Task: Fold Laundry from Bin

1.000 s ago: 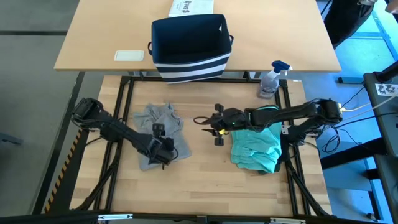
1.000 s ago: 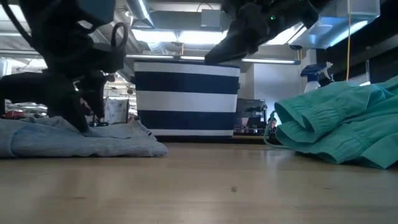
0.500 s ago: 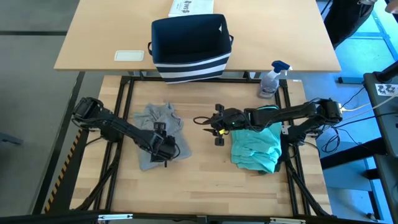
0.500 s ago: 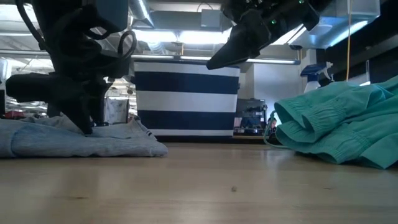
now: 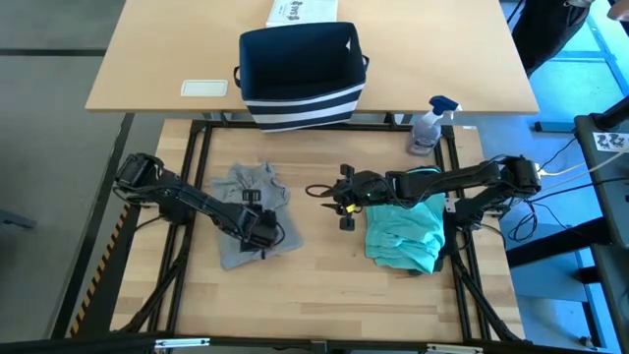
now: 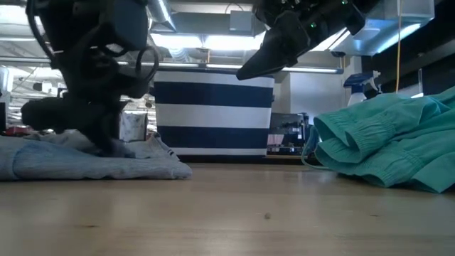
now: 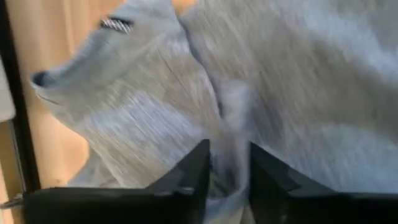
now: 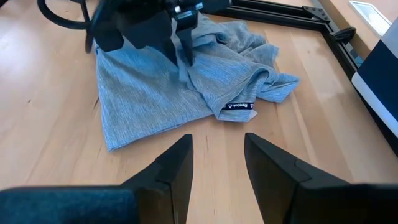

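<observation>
Grey T-shirt point(image 5: 251, 211) lies crumpled on the worktop point(image 5: 314, 285), left gripper point(image 5: 263, 234) pinching a fold of it. Right gripper point(image 5: 344, 202) hovers empty, fingers parted, beside the teal garment point(image 5: 403, 236).

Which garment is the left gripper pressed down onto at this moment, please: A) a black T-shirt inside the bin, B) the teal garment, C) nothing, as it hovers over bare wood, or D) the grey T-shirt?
D: the left gripper is down on the grey T-shirt, with a fold of its cloth between the fingers in the left wrist view.
</observation>
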Available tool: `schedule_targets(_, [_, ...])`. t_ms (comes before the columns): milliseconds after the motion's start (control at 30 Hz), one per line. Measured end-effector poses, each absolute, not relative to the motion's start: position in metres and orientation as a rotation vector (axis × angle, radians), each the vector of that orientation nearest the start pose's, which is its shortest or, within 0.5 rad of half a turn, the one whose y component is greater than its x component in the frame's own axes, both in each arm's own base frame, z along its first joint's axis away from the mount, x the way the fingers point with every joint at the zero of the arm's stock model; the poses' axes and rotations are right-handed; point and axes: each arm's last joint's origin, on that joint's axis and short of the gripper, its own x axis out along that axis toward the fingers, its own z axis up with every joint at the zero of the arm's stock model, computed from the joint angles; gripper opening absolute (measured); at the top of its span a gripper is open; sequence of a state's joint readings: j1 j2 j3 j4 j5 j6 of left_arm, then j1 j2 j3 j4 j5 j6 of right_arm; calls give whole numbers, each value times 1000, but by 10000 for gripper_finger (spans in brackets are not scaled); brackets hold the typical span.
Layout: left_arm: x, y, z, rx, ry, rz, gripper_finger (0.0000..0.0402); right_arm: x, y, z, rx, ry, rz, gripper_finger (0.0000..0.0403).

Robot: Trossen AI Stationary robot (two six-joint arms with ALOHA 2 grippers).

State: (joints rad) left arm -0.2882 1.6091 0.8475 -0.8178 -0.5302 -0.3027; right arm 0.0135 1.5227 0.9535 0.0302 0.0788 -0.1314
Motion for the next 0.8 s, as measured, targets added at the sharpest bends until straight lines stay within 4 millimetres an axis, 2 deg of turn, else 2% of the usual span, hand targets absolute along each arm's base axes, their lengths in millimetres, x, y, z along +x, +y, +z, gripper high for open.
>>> schedule_targets(100, [246,-57,154,386,1370,401,29,329,2,236,-153,545,-28,143])
schedule_targets(167, [249,-57,160,388,1343,429,9,329,2,236,-152,545,-24,143])
schedule_targets(300, [245,-53,176,405,1277,591,3,329,2,235,-151,549,-17,143])
schedule_targets(533, [212,-29,203,314,1159,1034,2,328,3,235,-149,552,-12,143])
schedule_targets(633, [204,-18,205,256,1166,1164,1,329,3,235,-147,550,-5,143])
schedule_targets(800, [197,4,191,178,1205,1272,1,329,3,236,-143,545,8,143])
